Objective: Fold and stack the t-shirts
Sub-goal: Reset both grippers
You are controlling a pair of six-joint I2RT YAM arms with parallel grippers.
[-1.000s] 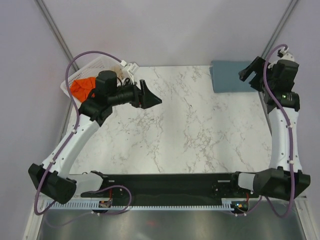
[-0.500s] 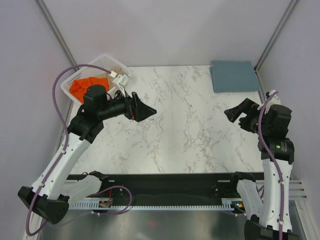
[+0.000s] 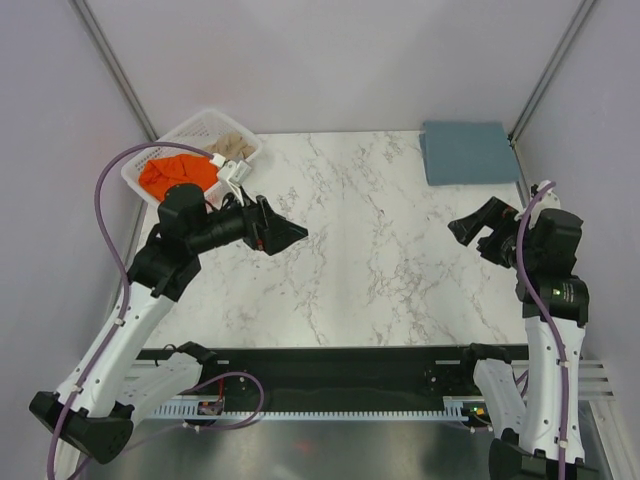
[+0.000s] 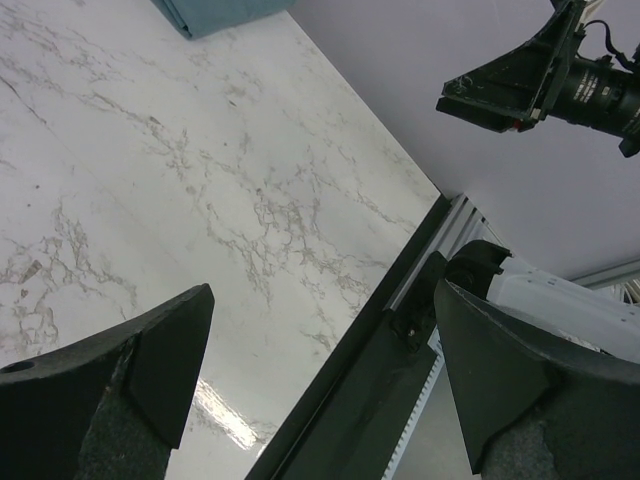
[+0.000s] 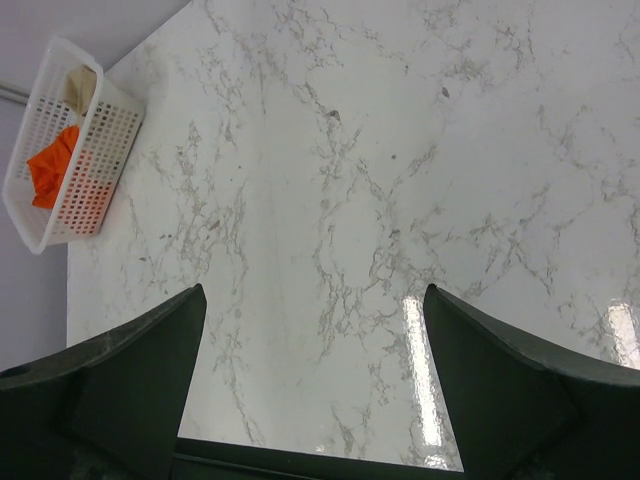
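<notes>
Left end effector [image 3: 288, 233] drawn back from basket [image 3: 188, 125]; jaws spread.

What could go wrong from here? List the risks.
1. The orange t-shirt lies bunched in the lattice basket; the open left claw could snag the lattice or drag the basket.
2. The folded blue-grey t-shirt sits at the far right corner of the table; a careless stack could push it off.

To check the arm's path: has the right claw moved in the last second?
Yes. The right claw drew back from the folded blue-grey t-shirt, downward in the top view.
</notes>
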